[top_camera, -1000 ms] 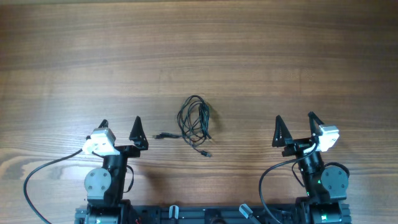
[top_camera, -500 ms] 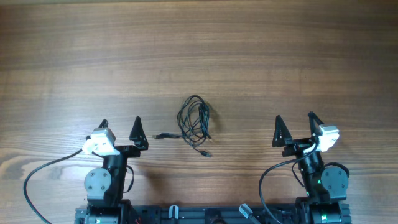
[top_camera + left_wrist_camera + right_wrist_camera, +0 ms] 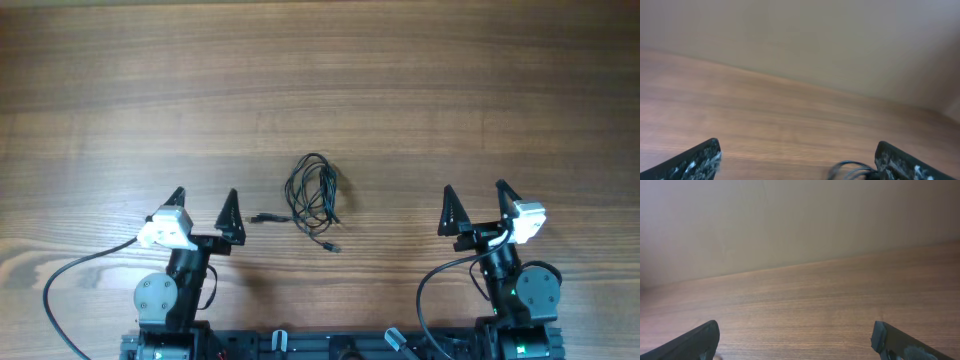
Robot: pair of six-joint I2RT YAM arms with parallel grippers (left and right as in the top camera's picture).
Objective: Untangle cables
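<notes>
Both arms are sitting folded low at the near edge of the table (image 3: 320, 80), wrists pointing out across the wood. The left gripper (image 3: 203, 200) is spreading its fingers wide and gripping nothing. The right gripper (image 3: 474, 195) is gaping just as wide, also holding nothing. The cables (image 3: 312, 195) are lying in a small bunch of loose loops between the two grippers, nearer the left one, just ahead and to the right of its right finger, apart from it. One plug end is trailing toward that finger.
</notes>
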